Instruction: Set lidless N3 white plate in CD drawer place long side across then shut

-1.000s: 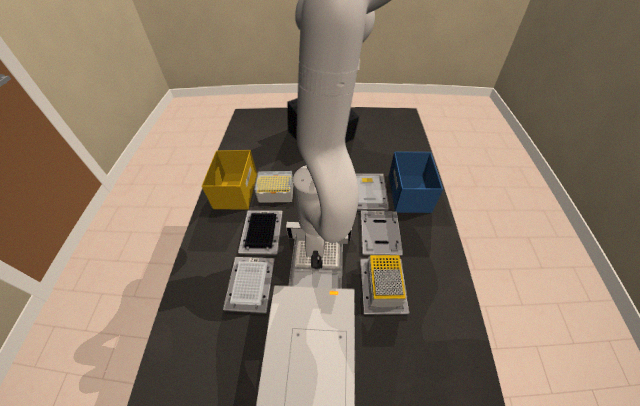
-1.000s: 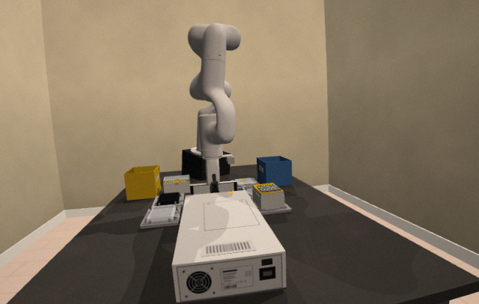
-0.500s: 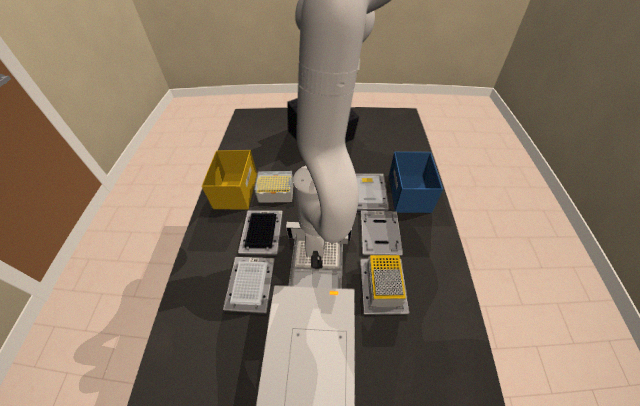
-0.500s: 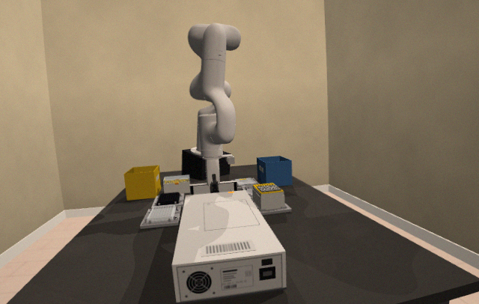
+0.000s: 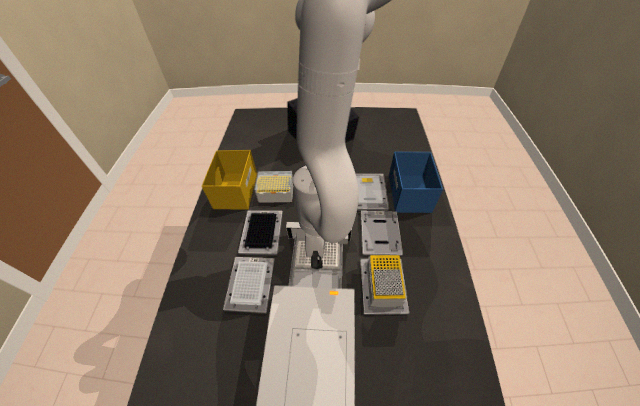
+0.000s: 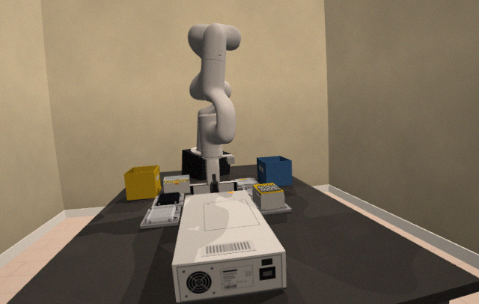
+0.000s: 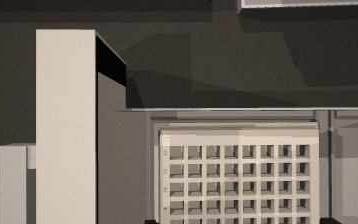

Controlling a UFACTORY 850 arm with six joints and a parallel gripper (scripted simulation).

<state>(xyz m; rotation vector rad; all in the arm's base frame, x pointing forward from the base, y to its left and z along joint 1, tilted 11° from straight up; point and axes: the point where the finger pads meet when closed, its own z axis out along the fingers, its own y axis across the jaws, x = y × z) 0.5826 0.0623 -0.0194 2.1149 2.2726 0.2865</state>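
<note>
The drawer [image 5: 316, 279] [image 6: 228, 186] [image 7: 65, 125] of the cooler CD [image 5: 272, 353] [image 6: 226, 241] is pulled out, and its front panel stands away from the housing. The orange lamp [image 5: 333, 292] is lit. The white plate [image 5: 334, 252] [image 7: 239, 137] is in the drawer's place nearer the front panel, without a lid, with its long side across the drawer. My gripper [image 5: 316, 253] [image 7: 239, 221] is shut on the plate's two long sides. Whether the plate rests fully down inside the locators is hard to tell. The place nearer the housing holds nothing that I can see.
An empty nest [image 5: 381, 233] is right of the drawer, with a yellow-topped rack [image 5: 387, 282] [image 6: 269, 198] nearer. A black plate [image 5: 261, 229] and a pale plate [image 5: 250, 283] sit in nests at left. Yellow [image 5: 228, 186] and blue [image 5: 416, 186] bins stand farther back.
</note>
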